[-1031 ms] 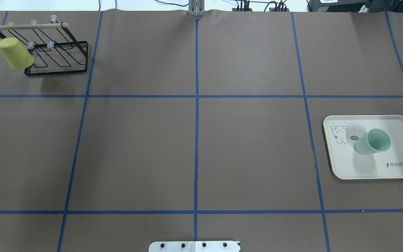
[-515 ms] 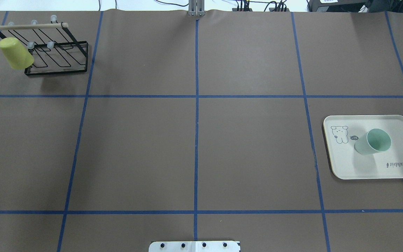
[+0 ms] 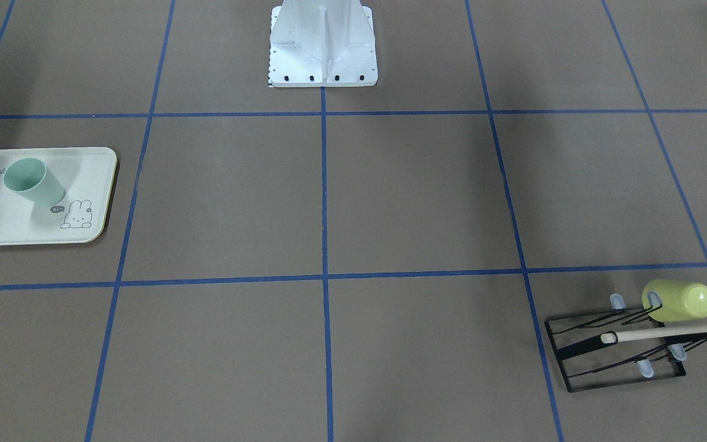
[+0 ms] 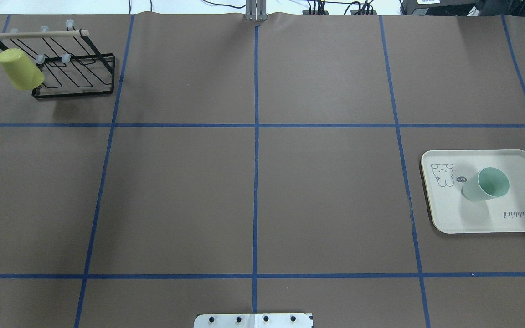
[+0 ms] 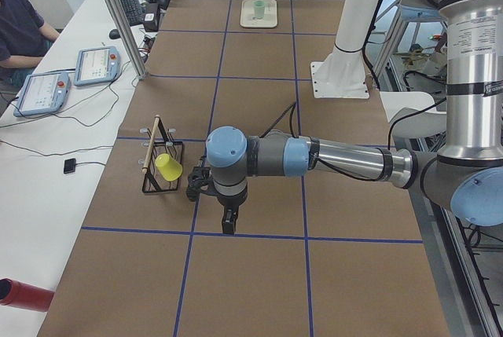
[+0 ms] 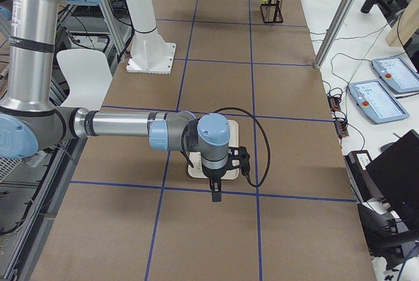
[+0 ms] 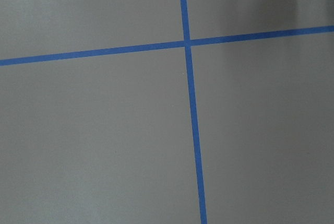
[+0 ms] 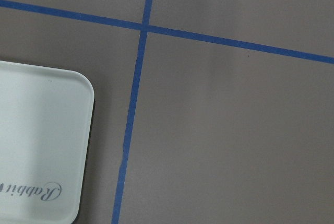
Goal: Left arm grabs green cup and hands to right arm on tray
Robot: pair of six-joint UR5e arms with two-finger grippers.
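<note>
1. Left arm (image 5: 338, 160): I see it only in the exterior left view. It is extended level over the brown table (image 4: 176, 196). The left gripper (image 5: 228, 225) points straight down, above the surface. I cannot tell whether its fingers are released or clenched. Nothing shows between them.

2. Right arm (image 6: 118, 124): I see it only in the exterior right view, in a like pose. The right gripper (image 6: 217, 196) points down. I cannot tell the state of its fingers either.

3. Green cup (image 4: 486, 184): it stands mouth up on the tray (image 4: 517, 218), between the bunny drawing and the "Rabbit" script. It is well apart from the left fingers, at the far end of the table. The tray lies near the right fingers, just behind them in the exterior right view. The right wrist camera shows two corners of the tray.

4. Black wire rack (image 4: 80, 77): it is near the left fingers. A yellow-green cup (image 4: 20, 69) hangs on it, mouth down and tilted.
</note>
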